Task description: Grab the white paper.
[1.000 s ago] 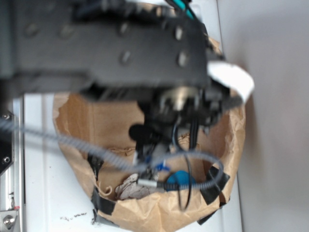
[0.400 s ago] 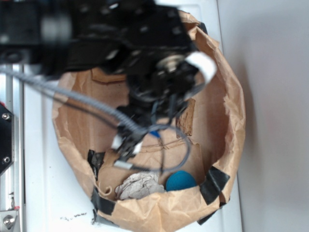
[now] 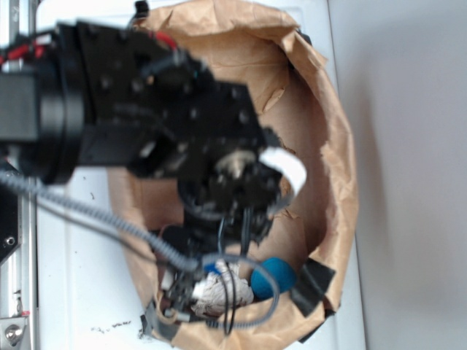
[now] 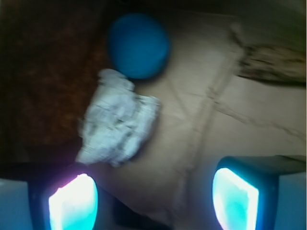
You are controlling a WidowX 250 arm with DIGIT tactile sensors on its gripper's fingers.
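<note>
my gripper [image 4: 153,201] down inside brown paper bag [image 3: 328,146], jaws spread wide and empty, white paper [image 4: 117,125] on bag floor by the wall, touching blue ball [image 4: 138,45], ahead of my left-of-frame finger [image 4: 72,203]

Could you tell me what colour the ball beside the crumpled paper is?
The ball is blue; the wrist view shows it best.

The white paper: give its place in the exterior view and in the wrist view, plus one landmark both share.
Exterior: the white paper lies low in the brown bag, partly behind cables.
Wrist: left of centre, above the left fingertip.
Shared landmark: the blue ball right beside it.
</note>
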